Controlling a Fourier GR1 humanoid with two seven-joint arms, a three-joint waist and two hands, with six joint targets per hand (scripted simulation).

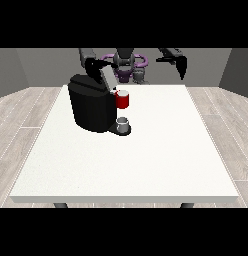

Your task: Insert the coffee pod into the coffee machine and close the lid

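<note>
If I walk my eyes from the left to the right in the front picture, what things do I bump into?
Black coffee machine → small grey cup under its red pod holder → bare white table → the hand at the view's right, up in the air.

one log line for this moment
coffee machine: lid up | cup: under spout | hand at view's left: near lid | hand at view's right: raised, idle

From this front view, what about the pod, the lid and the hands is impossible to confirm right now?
- Coffee pod: not identifiable; whether it sits in the red holder is too small to tell.
- Grey lid on the black coffee machine: raised, but its hinge is hidden behind the body.
- Hand at the view's left: finger pose too small, dark against the machine.
- Hand at the view's right: fingers indistinct.
</note>
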